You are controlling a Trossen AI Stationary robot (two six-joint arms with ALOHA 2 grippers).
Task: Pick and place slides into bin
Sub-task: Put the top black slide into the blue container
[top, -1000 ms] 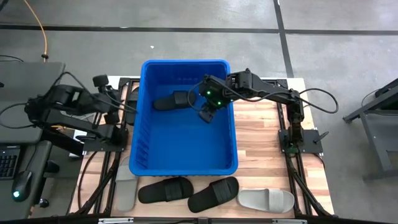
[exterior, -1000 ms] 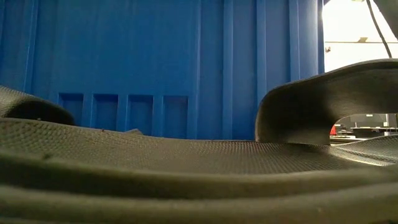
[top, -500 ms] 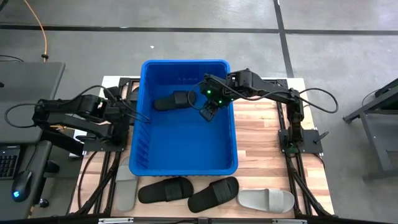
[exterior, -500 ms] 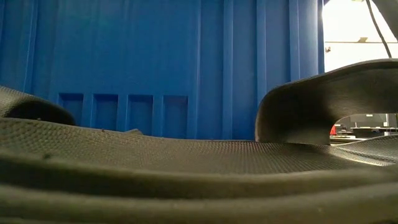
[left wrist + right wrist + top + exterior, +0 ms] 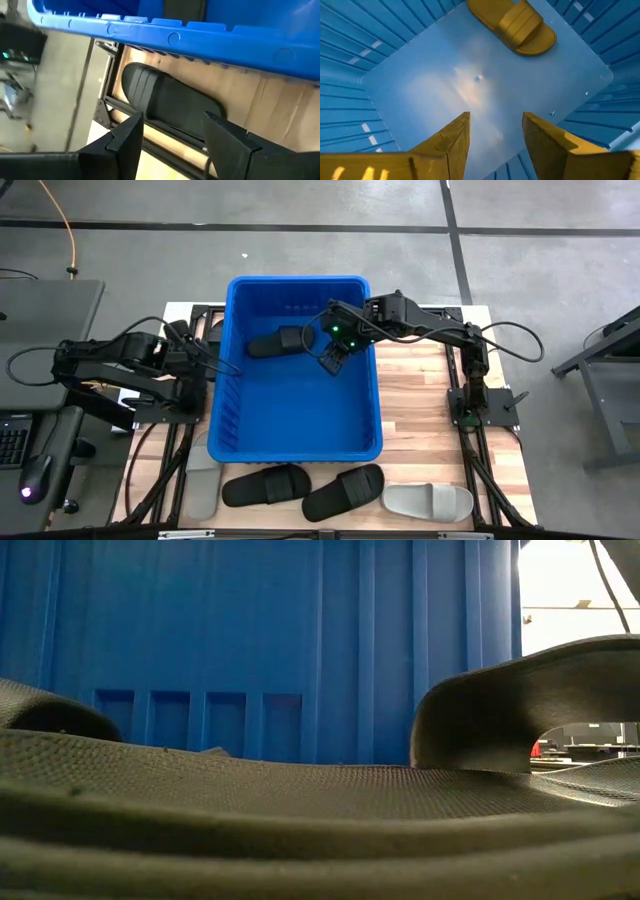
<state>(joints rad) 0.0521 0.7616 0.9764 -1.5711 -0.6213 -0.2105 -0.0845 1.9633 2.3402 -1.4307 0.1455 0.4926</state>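
Slides: one black slide (image 5: pixel 277 341) lies in the bin (image 5: pixel 295 448); right tool (image 5: pixel 331 361) above, open, empty. Left tool (image 5: pixel 172 137), open and empty, partly hides another slide (image 5: pixel 170 102).

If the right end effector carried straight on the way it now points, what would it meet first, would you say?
Most likely the bare floor of the bin. The right end effector is open and points down inside it, and the black slide lies off to one side.

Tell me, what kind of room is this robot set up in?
Probably a workshop or lab floor. The wooden table stands on bare grey concrete crossed by dark lines, with an orange cable trailing over it. Another metal-framed stand sits off to one side.
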